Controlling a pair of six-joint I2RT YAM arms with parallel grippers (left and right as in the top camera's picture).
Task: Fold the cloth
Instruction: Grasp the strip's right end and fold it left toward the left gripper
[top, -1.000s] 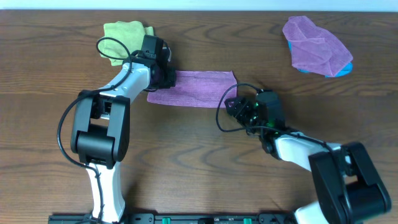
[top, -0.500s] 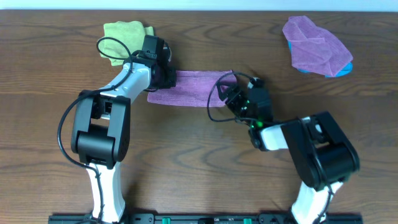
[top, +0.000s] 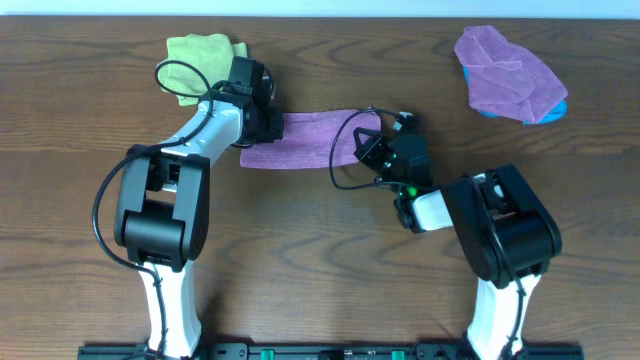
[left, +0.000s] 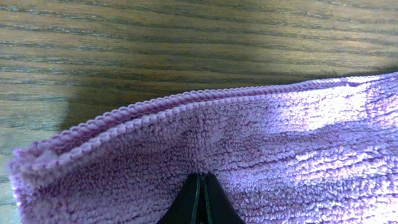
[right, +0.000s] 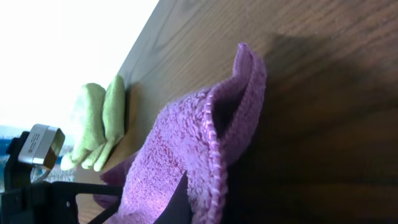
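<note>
The purple cloth (top: 305, 140) lies as a long folded strip in the middle of the wooden table. My left gripper (top: 270, 126) is shut on its left end. In the left wrist view the dark fingertips (left: 200, 182) are pressed together with the cloth's pile (left: 267, 137) around them. My right gripper (top: 366, 150) is shut on the cloth's right end. In the right wrist view the cloth (right: 180, 137) bunches up over my right gripper (right: 184, 182), its stitched edge raised off the table.
A folded green cloth (top: 200, 55) lies at the back left, also visible in the right wrist view as the green cloth (right: 99, 118). Another purple cloth (top: 510, 72) sits over a blue object at the back right. Black cables loop by both wrists.
My right gripper moved toward the back and slightly left to the cloth's right end and shut on it, so that end now bunches up. The left gripper kept its hold and did not move.
</note>
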